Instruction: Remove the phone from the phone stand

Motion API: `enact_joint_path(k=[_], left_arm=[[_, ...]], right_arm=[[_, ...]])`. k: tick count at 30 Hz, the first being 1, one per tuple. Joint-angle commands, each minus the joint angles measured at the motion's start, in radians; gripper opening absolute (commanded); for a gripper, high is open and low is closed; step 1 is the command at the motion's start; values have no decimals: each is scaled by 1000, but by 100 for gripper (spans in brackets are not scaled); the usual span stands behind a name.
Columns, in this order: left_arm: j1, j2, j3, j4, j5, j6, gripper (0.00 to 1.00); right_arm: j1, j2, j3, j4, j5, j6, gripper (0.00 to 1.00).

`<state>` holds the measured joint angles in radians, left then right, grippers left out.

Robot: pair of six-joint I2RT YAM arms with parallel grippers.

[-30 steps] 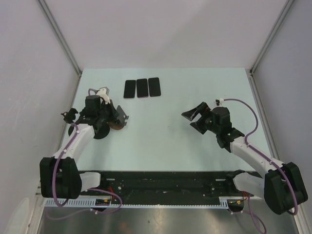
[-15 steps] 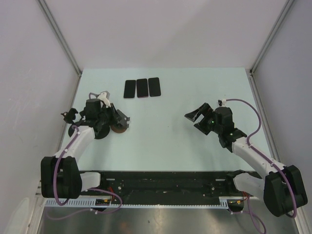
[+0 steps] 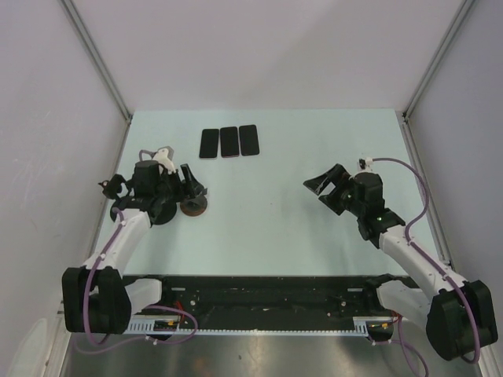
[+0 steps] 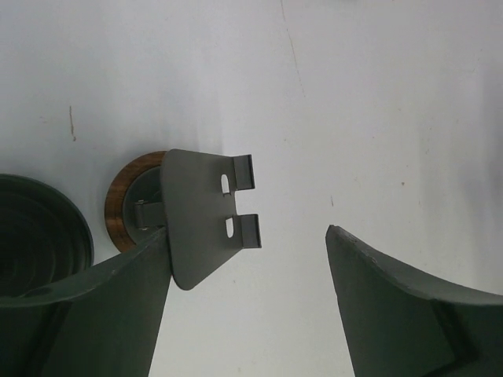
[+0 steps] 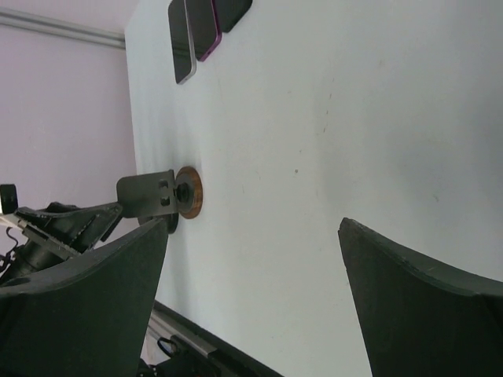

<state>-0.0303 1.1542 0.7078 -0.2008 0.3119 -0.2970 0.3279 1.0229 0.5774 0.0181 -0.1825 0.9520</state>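
The phone stand (image 3: 193, 203) has a round wooden base (image 4: 121, 206) and a grey metal plate (image 4: 196, 220) with two small hooks; no phone rests on it. Three dark phones (image 3: 229, 141) lie flat side by side at the back of the table. My left gripper (image 3: 189, 188) is open right at the stand, and in the left wrist view the plate sits by the left finger (image 4: 118, 314) and reaches into the gap between the jaws (image 4: 248, 236). My right gripper (image 3: 326, 187) hangs open over the right half of the table, holding nothing, far from the stand (image 5: 149, 195).
The pale green table (image 3: 267, 228) is walled in by white panels at the back and both sides. A black rail with cables (image 3: 267, 294) runs along the near edge between the arm bases. The phones (image 5: 200, 27) appear at the top of the right wrist view.
My left gripper has gone from shut to open at the stand. The right gripper has drifted a little to the right, still open.
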Motion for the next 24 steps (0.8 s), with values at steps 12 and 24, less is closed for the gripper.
enact_joint_path(k=[12,24], left_arm=[[6,-269,205,-264,-175,73,100],[6,-381,547,-505,-163,67,100]], right_arm=[[-174,-219,216,-257,268,-343,100],[-194,-354,420,-290,523,-590,100]])
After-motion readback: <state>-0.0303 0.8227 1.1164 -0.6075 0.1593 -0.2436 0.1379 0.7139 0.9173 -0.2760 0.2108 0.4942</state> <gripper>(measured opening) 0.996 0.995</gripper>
